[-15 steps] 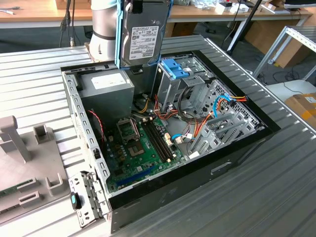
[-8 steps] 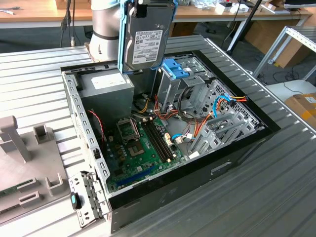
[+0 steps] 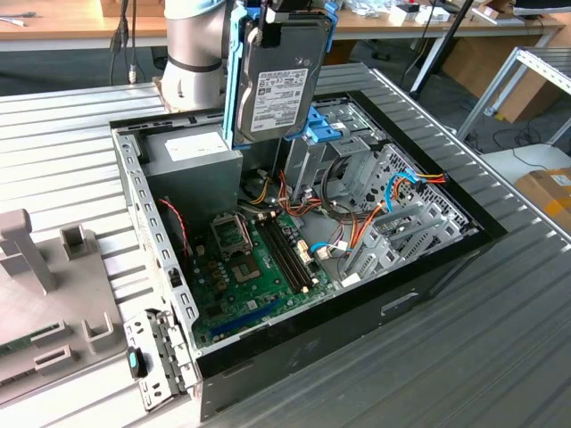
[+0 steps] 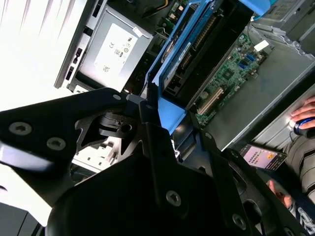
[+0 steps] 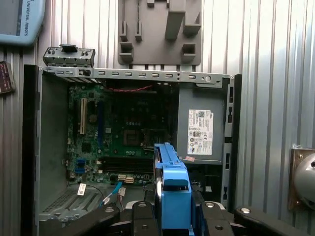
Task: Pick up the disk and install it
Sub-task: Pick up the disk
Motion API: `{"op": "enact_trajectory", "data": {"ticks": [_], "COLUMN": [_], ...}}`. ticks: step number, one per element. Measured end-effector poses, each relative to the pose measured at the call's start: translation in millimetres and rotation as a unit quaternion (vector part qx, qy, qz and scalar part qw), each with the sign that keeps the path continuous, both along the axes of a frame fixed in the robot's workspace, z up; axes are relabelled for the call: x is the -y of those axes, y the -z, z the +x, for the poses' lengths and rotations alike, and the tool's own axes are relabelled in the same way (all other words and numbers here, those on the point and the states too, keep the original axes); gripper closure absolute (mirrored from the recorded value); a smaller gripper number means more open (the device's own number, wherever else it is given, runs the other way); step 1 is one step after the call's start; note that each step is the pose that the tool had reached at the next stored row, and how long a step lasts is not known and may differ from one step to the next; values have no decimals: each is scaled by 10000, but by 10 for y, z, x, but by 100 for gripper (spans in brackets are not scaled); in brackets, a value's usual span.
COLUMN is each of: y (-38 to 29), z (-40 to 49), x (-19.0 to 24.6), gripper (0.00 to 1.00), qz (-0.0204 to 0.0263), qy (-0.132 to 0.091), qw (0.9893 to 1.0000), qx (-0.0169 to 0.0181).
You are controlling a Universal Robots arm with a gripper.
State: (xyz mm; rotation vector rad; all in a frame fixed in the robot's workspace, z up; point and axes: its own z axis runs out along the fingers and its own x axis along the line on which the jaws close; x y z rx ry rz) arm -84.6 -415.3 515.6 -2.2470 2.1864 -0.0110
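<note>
Gripper (image 3: 285, 20) clamped tight on the top edge of the disk (image 3: 280, 87), disk hanging upright in the air, label facing out, blue rails down both sides, poised above the open computer case (image 3: 312, 349), near the grey power-supply box (image 3: 192, 147), case sitting on the ribbed worktop (image 3: 500, 357).

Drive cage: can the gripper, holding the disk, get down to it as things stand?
Probably yes. The gripper holds the disk upright close to the cage. The case is open on top and nothing sits between them, though cables run close by.
</note>
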Motion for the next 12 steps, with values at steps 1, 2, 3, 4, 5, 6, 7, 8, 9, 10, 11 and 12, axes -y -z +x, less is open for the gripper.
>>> {"op": "enact_trajectory", "data": {"ticks": [1,2,3,4,5,6,7,8,9,10,11,12], "y": [0,0,0,0,0,0,0,0,-1,0,0,0], "z": [0,0,0,0,0,0,1,0,1,0,0,0], "x": [0,1,2,2,3,4,5,6,11,27,27,27], "gripper": [64,64,64,64,64,64,64,64,64,64,64,64], "qz": [-1,-1,0,-1,0,0,-1,0,-1,0,0,0], "qy": [1,1,0,0,0,0,0,0,-1,0,1,1], "qw": [10000,10000,10000,10000,10000,10000,10000,10000,10000,10000,10000,10000], "qx": [0,0,0,0,0,0,0,0,0,0,0,0]}}
